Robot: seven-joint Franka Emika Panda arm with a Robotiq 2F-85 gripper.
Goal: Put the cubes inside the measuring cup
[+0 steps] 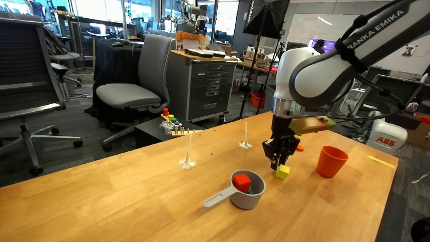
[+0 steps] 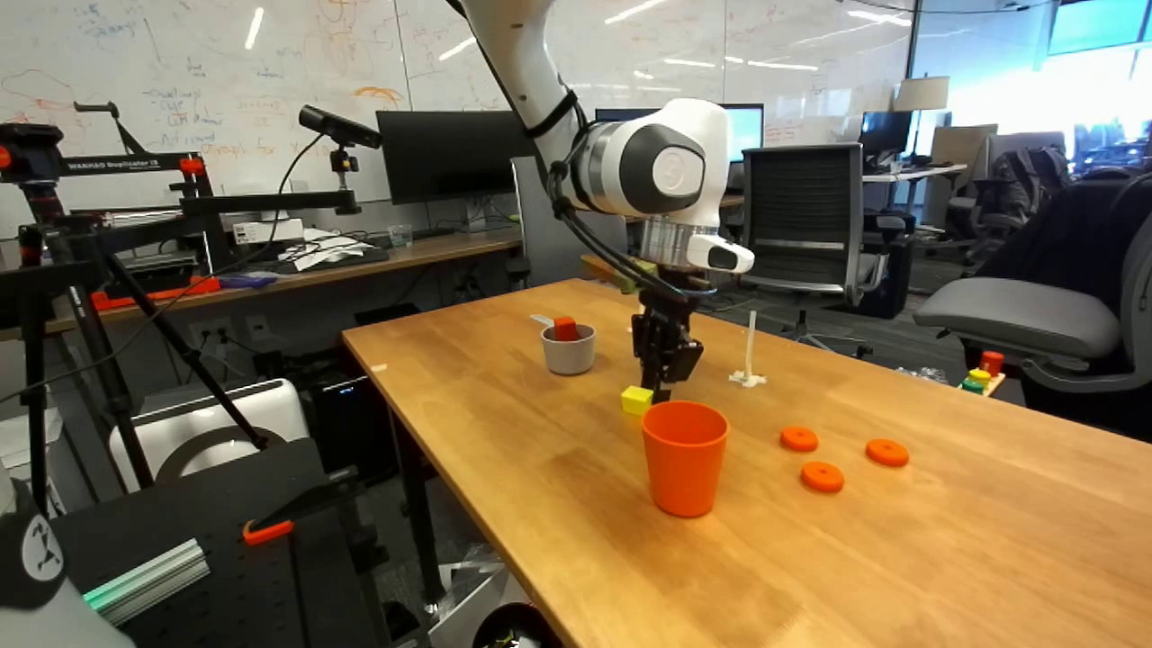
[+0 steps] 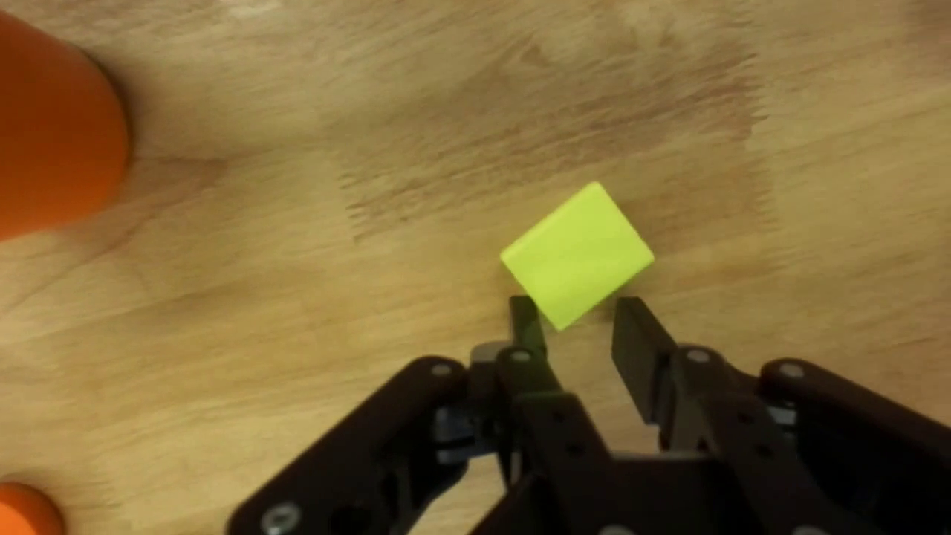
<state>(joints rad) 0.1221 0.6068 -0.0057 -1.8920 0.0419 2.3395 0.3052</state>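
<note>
Cluttered room in an exterior view: grey chair and cabinet behind the wooden worktop. Grey cup stands upright on it, handle pointing left on screen. Red cube is inside, with a mostly hidden green piece by it. I have the jaws pointing down just beside the yellow cube, which sits on the worktop between grey cup and orange cup. Two thin rods stand upright farther back.

Whiteboard behind in an exterior view: I see red cube poking above the grey cup's rim, yellow cube right by the jaws' tips, three orange discs flat near the orange cup.

Wrist view: jaws part-way apart, nothing gripped. Yellow cube's nearest corner pokes between the tips; I can't tell if either touches. Orange cup clipped at left.
</note>
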